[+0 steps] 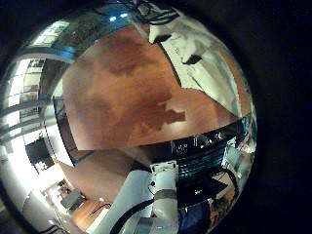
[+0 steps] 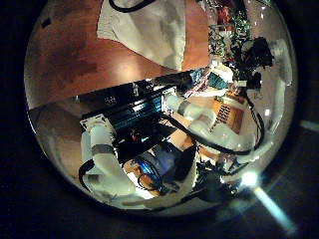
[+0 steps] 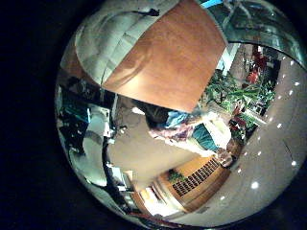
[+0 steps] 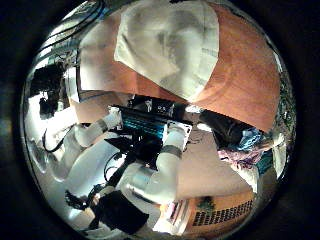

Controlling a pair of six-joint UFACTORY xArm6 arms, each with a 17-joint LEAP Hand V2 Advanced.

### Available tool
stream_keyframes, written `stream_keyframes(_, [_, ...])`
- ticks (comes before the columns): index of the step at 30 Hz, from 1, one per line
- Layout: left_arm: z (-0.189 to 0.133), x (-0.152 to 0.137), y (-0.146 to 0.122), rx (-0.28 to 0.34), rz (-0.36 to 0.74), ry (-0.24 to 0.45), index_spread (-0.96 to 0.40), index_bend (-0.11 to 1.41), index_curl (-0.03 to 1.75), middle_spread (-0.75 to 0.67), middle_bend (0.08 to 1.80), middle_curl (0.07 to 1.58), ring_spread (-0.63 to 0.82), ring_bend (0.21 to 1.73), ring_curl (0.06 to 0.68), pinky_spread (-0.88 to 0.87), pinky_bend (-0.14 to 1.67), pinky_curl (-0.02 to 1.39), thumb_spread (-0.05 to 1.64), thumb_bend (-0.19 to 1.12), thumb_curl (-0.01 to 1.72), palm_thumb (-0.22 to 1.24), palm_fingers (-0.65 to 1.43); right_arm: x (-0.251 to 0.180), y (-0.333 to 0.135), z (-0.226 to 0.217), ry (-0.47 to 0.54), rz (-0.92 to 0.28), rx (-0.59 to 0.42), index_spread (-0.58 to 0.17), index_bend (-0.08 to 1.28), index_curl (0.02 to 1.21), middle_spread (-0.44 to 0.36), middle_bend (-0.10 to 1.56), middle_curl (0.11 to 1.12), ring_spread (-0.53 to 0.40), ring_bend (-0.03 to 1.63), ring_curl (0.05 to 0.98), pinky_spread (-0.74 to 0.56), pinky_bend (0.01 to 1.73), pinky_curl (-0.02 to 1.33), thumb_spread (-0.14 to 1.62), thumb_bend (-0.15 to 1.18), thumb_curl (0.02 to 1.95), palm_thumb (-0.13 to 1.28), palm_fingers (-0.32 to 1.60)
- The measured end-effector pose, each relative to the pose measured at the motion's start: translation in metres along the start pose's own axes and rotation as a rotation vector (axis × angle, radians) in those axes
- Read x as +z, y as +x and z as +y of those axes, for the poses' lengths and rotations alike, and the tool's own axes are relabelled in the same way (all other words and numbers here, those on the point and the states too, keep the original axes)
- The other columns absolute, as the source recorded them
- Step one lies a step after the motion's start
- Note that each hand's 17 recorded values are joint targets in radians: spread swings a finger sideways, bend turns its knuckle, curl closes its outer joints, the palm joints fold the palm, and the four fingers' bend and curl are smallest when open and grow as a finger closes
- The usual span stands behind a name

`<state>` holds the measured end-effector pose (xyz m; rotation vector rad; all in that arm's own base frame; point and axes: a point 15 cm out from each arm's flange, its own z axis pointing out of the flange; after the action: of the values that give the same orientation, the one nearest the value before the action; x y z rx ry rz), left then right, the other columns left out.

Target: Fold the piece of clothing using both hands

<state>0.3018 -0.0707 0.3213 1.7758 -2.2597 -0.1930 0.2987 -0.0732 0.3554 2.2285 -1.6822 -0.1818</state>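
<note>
The right little finger side palm view shows it (image 3: 120, 38) near the table's edge. In the left thumb side palm view the clothing (image 2: 150, 30) lies on the table (image 2: 70, 60) at a distance. Both hands hang above the table, away from the cloth.
The table's long edge (image 4: 130, 95) runs past a dark equipment rack (image 4: 150, 122). White arm links (image 2: 100, 149) (image 2: 199, 115) rise beyond that edge; one also shows in the left little finger side palm view (image 1: 161, 195). Potted plants (image 3: 225, 91) stand beyond the table.
</note>
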Motion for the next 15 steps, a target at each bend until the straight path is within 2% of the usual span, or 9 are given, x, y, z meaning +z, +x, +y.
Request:
stream_keyframes(9, [0.0029,0.0053,0.0007,0.009,-0.004,-0.011,-0.04,0.16,0.29,0.32,0.19,0.33,0.44,0.70,0.210,0.48,0.46,0.33,0.91,-0.07,0.19,-0.09,0.02,0.0027,0.0085,0.0068,-0.014,0.000,0.018,-0.369,0.16,0.27,0.011,0.19,0.33,0.171,0.52,0.212,0.34,0.55,0.28,1.12,-0.02,0.22,0.04,0.01])
stream_keyframes(15, [-0.0057,0.0082,-0.0032,0.042,-0.029,-0.013,-0.04,0.16,0.30,0.31,0.19,0.33,0.44,0.70,0.207,0.48,0.45,0.32,0.96,-0.03,0.21,-0.01,0.03,0.0033,0.0068,0.0070,-0.012,-0.007,0.028,-0.365,0.16,0.27,0.022,0.19,0.33,0.172,0.51,0.218,0.33,0.54,0.29,1.13,-0.02,0.22,0.04,0.03])
